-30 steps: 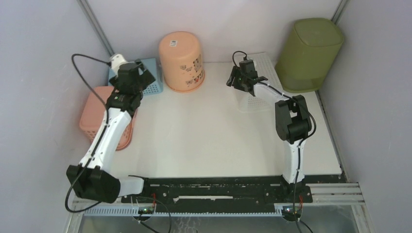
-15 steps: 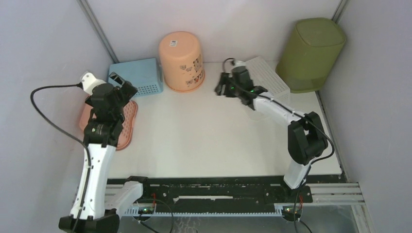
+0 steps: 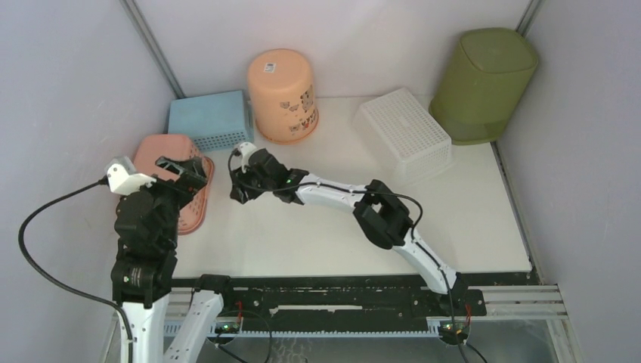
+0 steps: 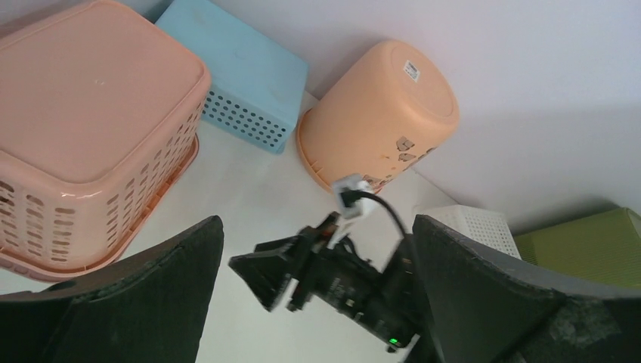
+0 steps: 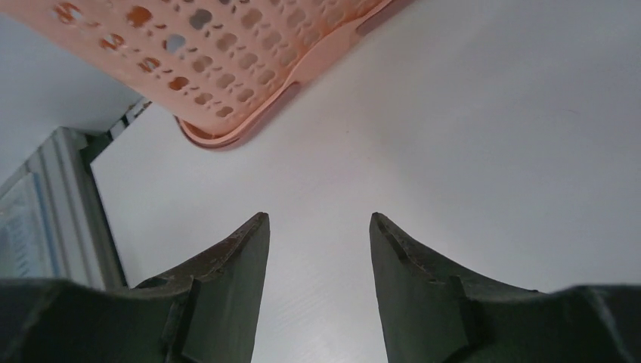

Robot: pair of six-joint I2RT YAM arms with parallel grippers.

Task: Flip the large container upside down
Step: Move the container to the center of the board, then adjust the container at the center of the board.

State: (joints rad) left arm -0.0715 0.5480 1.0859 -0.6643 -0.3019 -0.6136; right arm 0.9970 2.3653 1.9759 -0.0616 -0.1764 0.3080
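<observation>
The large container (image 3: 484, 83) stood in the far right corner of the table (image 3: 325, 227): olive-green, solid base up, long axis upright, with a white mesh basket (image 3: 408, 134) just beside it. My right gripper (image 3: 236, 184) hung well away near the pink basket (image 3: 160, 147), jaws apart and empty. My left gripper (image 3: 184, 170) gaped wide above that basket.

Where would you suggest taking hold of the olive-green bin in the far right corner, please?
Probably the flared lower edge of the olive-green bin, coming from its near-left side with the right gripper. Its closed face points up, leaving no open lip on top to pinch, and walls hem in its back and right.
</observation>
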